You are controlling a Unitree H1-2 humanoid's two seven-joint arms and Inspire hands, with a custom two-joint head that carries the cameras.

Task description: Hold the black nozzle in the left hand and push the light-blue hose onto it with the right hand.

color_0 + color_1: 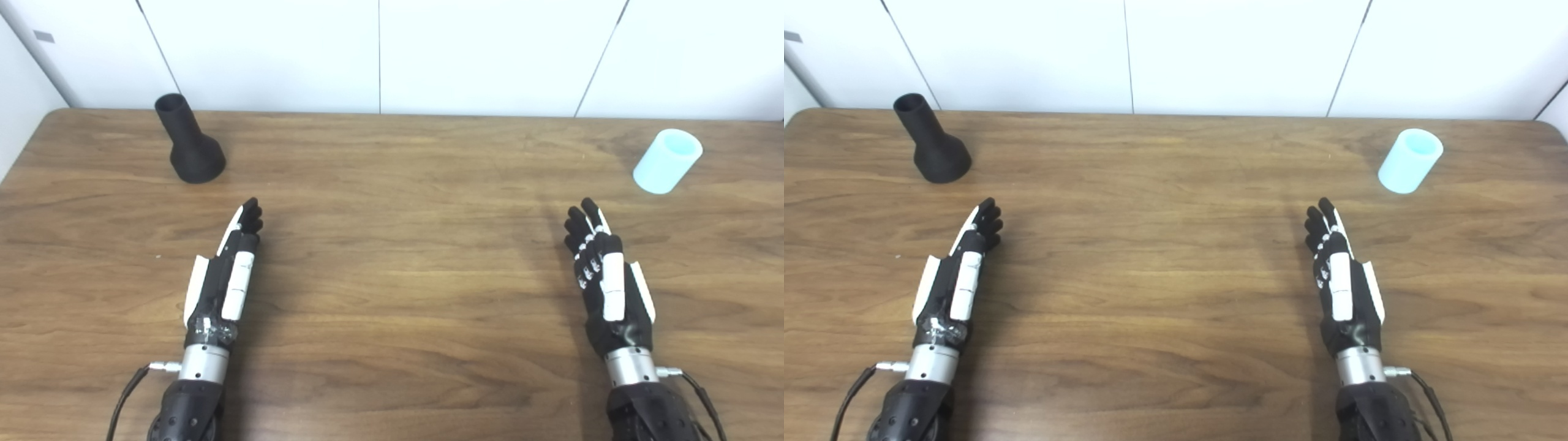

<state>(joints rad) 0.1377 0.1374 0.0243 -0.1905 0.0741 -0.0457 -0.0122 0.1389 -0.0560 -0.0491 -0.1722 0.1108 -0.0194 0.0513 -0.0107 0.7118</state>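
The black nozzle point(191, 143) stands on its wide base at the far left of the wooden table point(392, 275), narrow mouth up. The light-blue hose point(667, 160), a short stubby sleeve, stands well apart from it at the far right. Both hands hover nearer me, empty, fingers stretched out and loosely apart: the left hand point(223, 272) short of the nozzle, the right hand point(603, 275) short of the hose. I reckon either piece could tip or skid if a finger clips it sideways, and the hose might squash under a hard grip. The palms face inward, so the thumbs are hard to make out.
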